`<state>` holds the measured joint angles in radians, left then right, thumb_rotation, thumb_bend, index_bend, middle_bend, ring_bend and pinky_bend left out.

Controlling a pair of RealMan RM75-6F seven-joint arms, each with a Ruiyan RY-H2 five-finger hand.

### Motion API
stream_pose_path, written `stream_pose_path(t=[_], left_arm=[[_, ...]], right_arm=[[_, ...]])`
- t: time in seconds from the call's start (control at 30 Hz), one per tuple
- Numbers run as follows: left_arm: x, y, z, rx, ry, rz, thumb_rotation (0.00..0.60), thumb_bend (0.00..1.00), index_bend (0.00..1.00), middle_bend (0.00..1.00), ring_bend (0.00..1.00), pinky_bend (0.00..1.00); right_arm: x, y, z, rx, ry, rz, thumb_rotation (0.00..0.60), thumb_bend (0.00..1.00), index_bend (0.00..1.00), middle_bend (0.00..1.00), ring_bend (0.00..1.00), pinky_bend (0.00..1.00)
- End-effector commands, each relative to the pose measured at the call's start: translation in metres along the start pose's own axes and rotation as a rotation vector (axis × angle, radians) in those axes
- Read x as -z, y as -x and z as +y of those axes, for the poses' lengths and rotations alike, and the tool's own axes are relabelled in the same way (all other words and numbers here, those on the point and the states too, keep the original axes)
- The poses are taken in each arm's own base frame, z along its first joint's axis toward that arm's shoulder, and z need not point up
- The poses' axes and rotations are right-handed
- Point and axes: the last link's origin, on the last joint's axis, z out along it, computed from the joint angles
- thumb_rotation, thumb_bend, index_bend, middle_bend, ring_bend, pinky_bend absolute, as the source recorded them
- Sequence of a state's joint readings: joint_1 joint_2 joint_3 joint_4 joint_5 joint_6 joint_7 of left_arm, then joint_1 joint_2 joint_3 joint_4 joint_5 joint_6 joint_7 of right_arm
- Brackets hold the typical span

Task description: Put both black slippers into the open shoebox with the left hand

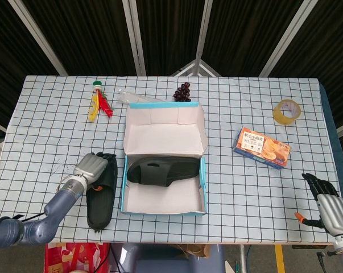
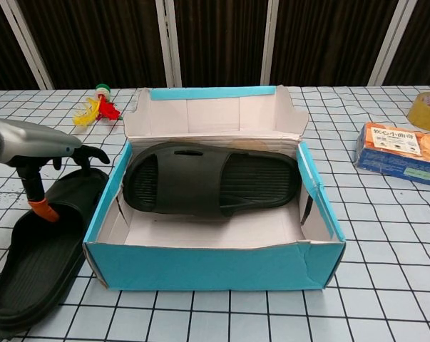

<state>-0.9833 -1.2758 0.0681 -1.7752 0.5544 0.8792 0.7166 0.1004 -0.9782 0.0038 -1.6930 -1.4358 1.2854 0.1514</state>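
Observation:
An open blue shoebox point(image 1: 202, 181) point(image 2: 215, 265) stands mid-table with one black slipper point(image 1: 162, 170) point(image 2: 207, 178) lying inside it. The other black slipper point(image 1: 99, 202) point(image 2: 36, 263) lies on the table just left of the box. My left hand point(image 1: 93, 167) point(image 2: 33, 141) is down at that slipper's strap end. Its dark fingers point(image 2: 92, 154) curl over the strap and its orange-tipped thumb point(image 2: 42, 209) points down at the footbed. I see no firm grip. My right hand point(image 1: 326, 203) is held up near the table's near right corner with fingers apart, holding nothing.
An orange snack box point(image 1: 261, 148) point(image 2: 403, 152) and a tape roll point(image 1: 286, 110) lie to the right. Behind the shoebox lie dark grapes point(image 1: 182, 91), a clear plastic wrapper point(image 1: 131, 96) and a red-and-yellow toy point(image 1: 99, 103) point(image 2: 95, 107). The table's front edge is close to the slipper.

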Motion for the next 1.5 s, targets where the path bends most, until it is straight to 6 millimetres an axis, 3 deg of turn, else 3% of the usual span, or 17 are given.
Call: stream_pose_path(t=[0.03,0.23,0.43,0.67,1.03,1.5], left_arm=[[0.0,0.001,-0.002,-0.015,-0.007,0.003,0.558,0.11,0.0,0.23,0.14,0.23],[-0.001,0.005,-0.001,-0.019,-0.012,-0.006,0.561,0.12,0.01,0.24,0.14,0.23],[-0.002,0.003,0.003,-0.012,0.01,0.018,0.569,0.15,0.16,0.31,0.18,0.24],[-0.002,0.003,0.004,-0.009,0.021,0.037,0.6,0.19,0.2,0.35,0.2,0.26],[-0.005,0.009,0.004,-0.026,0.003,0.041,0.6,0.35,0.38,0.5,0.27,0.3],[0.003,-0.006,-0.006,0.007,-0.022,0.137,0.6,0.42,0.51,0.58,0.31,0.33]], right_arm=[[0.0,0.0,0.0,0.0,0.0,0.0,0.6,0.22,0.01,0.07,0.1,0.07],[0.0,0.0,0.0,0.0,0.003,-0.003,0.6,0.22,0.01,0.07,0.09,0.07],[0.0,0.0,0.0,-0.001,0.004,-0.004,0.6,0.22,0.01,0.07,0.1,0.07],[0.001,-0.001,0.0,-0.003,0.002,-0.001,0.6,0.22,0.01,0.07,0.1,0.07],[0.001,0.0,0.0,-0.003,0.003,-0.003,0.6,0.22,0.01,0.07,0.1,0.07],[0.001,-0.001,0.0,-0.005,0.002,-0.001,0.6,0.22,0.01,0.07,0.1,0.07]])
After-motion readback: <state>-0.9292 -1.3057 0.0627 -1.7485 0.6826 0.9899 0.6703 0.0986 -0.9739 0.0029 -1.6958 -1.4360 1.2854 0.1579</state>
